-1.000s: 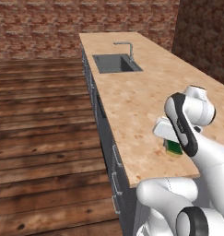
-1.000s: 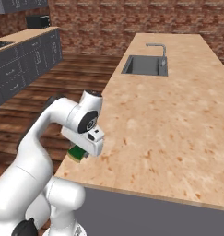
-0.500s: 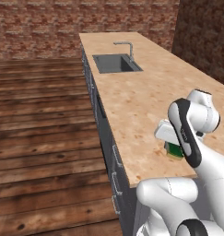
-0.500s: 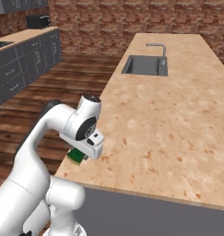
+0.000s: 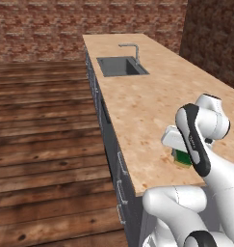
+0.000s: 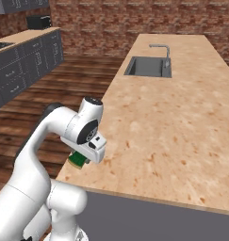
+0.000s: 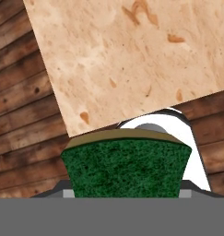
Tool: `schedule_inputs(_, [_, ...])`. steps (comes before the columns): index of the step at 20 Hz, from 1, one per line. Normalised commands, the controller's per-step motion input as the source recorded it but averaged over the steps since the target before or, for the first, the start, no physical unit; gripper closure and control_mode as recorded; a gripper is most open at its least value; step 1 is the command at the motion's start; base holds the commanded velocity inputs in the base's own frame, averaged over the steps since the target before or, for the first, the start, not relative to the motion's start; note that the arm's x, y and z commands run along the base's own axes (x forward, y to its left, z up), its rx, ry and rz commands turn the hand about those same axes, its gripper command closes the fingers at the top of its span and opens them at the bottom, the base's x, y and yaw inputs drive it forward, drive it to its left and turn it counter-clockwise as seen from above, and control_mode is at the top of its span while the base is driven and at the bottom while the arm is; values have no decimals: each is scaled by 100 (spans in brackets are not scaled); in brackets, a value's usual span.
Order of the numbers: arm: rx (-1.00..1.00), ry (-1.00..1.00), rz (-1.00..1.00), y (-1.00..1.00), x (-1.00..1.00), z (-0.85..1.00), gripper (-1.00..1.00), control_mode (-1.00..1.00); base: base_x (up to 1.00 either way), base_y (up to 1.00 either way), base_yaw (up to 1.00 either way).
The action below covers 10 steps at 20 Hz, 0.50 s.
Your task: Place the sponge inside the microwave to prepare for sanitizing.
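Item 1: wooden floor [image 5: 46, 144], left of the island.
Item 2: island counter [image 5: 142, 101], speckled tan top, with a sink [image 5: 119, 66] and faucet [image 5: 133, 50] at its far end.
Item 3: gripper [image 5: 182, 158], closed on the sponge [image 5: 183, 159], held clear above the counter's near end; the green scrub face [image 7: 127, 167] fills the hand view's foreground, a yellowish layer along its top edge.
Item 4: dark cabinets [image 6: 21, 61], far left in the right base view.

Risk: transport to the microwave looks long; a wide arm swing or base jolt could shift the soft sponge in the grip and drop it to the floor.
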Motion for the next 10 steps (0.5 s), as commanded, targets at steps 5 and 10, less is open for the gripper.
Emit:
schedule_inputs(5, [0, 0, 0, 0, 0, 0, 100, 100, 0, 0, 0])
schedule_inputs(10, [0, 0, 0, 0, 0, 0, 100, 100, 0, 0, 0])
